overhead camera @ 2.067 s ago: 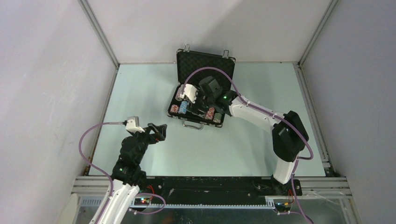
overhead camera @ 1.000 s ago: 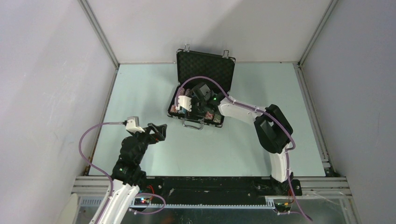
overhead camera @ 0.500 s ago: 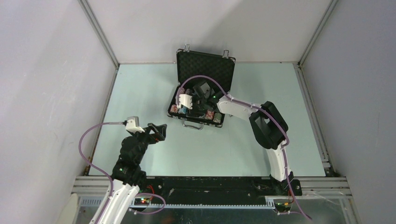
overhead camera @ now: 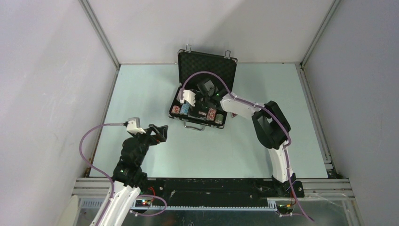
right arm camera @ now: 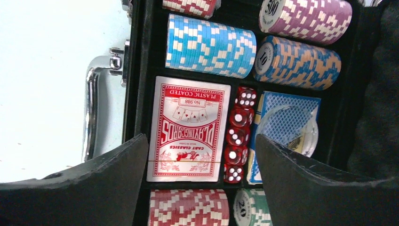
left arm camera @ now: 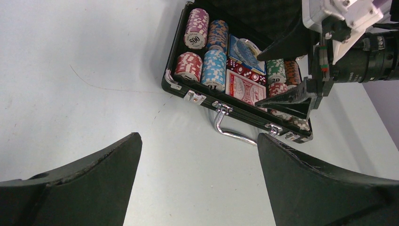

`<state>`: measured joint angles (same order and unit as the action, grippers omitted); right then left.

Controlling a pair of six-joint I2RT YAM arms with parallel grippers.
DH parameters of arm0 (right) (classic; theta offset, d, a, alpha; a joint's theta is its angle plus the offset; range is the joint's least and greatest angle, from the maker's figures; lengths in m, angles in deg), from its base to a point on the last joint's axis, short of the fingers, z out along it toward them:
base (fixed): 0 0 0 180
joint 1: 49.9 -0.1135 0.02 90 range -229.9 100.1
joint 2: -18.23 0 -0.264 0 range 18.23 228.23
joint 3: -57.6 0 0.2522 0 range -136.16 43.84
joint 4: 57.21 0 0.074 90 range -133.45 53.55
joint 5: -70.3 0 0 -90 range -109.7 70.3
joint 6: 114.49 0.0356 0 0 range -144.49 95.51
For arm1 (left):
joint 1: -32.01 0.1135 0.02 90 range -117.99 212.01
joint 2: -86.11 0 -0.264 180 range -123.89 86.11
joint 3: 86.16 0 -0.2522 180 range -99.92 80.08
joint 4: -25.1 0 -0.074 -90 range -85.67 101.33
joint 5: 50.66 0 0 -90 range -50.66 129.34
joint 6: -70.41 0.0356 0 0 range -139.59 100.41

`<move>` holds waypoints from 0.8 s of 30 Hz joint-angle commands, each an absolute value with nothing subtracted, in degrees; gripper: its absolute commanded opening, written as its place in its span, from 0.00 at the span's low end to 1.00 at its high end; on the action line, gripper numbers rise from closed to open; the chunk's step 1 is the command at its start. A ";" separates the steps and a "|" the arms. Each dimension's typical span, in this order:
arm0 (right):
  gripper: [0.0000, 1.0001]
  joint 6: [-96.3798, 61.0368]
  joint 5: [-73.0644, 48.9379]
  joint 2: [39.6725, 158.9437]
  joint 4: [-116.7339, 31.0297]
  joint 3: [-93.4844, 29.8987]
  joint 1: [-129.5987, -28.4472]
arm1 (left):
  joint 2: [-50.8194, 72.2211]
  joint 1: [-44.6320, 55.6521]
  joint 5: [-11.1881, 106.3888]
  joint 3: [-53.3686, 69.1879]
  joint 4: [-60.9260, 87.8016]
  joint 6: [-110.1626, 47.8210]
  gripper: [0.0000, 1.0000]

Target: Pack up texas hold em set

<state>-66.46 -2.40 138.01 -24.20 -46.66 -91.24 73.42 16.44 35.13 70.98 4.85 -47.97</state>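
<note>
Hovering my right gripper point(right arm camera: 200, 155) over the open briefcase point(overhead camera: 175, 114), its fingers spread and holding nothing, I judge the packing not yet done. The chip stacks point(right arm camera: 210, 45), red deck point(right arm camera: 188, 128), dice point(right arm camera: 237, 134) and blue deck point(right arm camera: 282, 106) all sit in the foam tray. Grasping an item in the tray looks like the step in hand. Only later would I rise clear of the tray, hook behind the lid's top edge and bring it down evenly, fingers out of the closing gap. My left gripper point(left arm camera: 197, 141), also spread and empty, hangs over the table point(overhead camera: 150, 94), well apart from the case. The case sits at the far middle. Its long axis runs left to right, right end slightly nearer, with the handle point(left arm camera: 230, 127) facing the arms and the hinge away.
</note>
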 commanded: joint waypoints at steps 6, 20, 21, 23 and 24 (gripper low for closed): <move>0.44 -54.99 -0.45 133.00 -24.62 -50.68 -88.81 | 73.56 16.80 34.82 71.29 7.22 -47.04 1.00; 0.68 -24.86 -19.81 115.59 -33.56 -32.09 -81.21 | 73.30 16.80 34.91 71.44 7.60 -47.06 1.00; 0.72 -23.53 -22.04 114.77 -32.61 -31.61 -80.89 | 73.22 16.80 35.02 71.44 7.70 -47.04 1.00; 0.74 -21.60 -27.00 113.95 -30.51 -30.77 -80.12 | 73.23 16.75 34.95 71.38 7.66 -46.97 1.00; 0.75 -20.93 -28.14 113.68 -30.17 -30.25 -79.84 | 73.21 16.78 34.90 71.38 7.61 -46.96 1.00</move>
